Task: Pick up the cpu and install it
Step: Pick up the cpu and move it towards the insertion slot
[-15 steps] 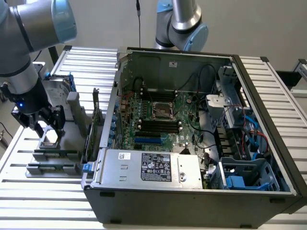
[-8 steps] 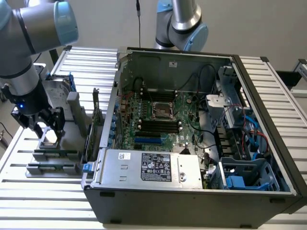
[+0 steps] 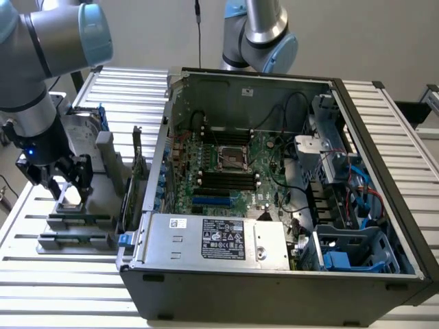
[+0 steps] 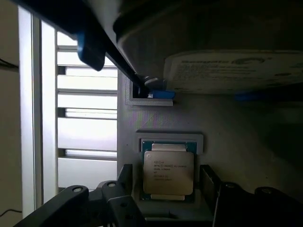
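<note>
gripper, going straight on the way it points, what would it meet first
Probably the cpu: the open gripper points straight down at it, though how close is unclear.

Open computer case (image 3: 260,89) on slatted table (image 3: 62,281); motherboard (image 3: 236,181) inside, socket (image 3: 233,159) at centre; power supply (image 3: 219,238) along near wall; hard drive (image 4: 227,71) on grey fixture (image 3: 75,223) beside case.

Black gripper (image 3: 68,193), fingers spread, straddles small silver square cpu (image 4: 168,172), slim gap each side. Big silver hard drive (image 4: 232,71) w/ blue bracket crowds close by.
</note>
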You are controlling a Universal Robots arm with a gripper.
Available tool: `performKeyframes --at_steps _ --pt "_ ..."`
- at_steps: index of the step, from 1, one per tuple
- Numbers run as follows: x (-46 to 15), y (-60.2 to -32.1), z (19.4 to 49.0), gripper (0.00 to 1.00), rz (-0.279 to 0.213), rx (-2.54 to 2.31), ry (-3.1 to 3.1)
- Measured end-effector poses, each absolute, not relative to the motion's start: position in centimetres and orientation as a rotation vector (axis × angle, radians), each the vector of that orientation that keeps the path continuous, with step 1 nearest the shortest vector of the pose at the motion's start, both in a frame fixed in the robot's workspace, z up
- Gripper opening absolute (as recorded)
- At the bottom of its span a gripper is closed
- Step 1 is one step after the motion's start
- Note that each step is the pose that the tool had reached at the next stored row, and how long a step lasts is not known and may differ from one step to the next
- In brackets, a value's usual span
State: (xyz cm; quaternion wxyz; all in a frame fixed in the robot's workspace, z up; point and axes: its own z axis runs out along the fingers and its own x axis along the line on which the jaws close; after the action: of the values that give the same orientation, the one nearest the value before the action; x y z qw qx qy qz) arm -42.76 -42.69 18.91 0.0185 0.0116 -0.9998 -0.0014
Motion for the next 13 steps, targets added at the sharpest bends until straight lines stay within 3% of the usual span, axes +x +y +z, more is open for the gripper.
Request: performKeyframes --at_steps 13 --pt "-42.65 -42.68 18.61 0.68 -0.004 0.036 -3.109"
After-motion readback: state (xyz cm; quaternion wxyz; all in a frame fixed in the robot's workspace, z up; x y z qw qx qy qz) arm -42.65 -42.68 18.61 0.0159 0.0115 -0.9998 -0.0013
